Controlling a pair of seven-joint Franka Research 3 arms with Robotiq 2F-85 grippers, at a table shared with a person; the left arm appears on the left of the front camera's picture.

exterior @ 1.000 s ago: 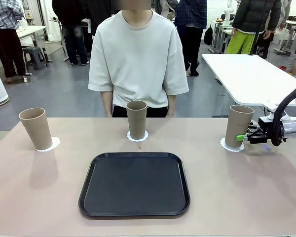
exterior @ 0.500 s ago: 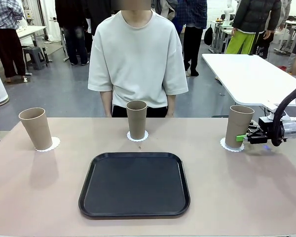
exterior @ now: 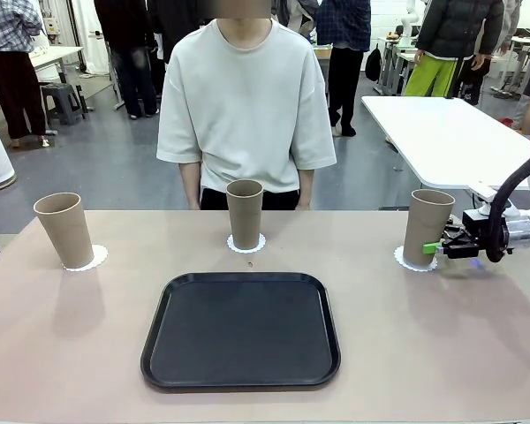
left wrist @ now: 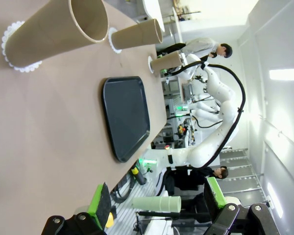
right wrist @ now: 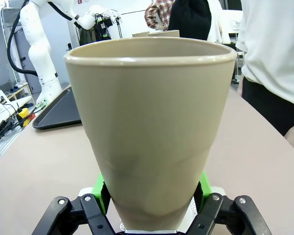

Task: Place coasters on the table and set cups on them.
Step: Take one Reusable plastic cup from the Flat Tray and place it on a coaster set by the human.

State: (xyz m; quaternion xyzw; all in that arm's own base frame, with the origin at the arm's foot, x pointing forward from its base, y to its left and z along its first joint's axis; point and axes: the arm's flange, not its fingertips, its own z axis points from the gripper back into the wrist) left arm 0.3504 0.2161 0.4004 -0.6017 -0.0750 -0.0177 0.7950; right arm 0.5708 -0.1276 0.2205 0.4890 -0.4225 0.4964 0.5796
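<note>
Here, beige table [exterior: 62, 336], black tray [exterior: 241, 331], busy workshop

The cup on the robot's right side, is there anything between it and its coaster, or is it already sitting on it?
Nothing visible stands between them. The right cup already stands upright on its coaster, whose lacy edge shows around the base. The right gripper is shut on the cup's lower part, its green pads on either side.
</note>
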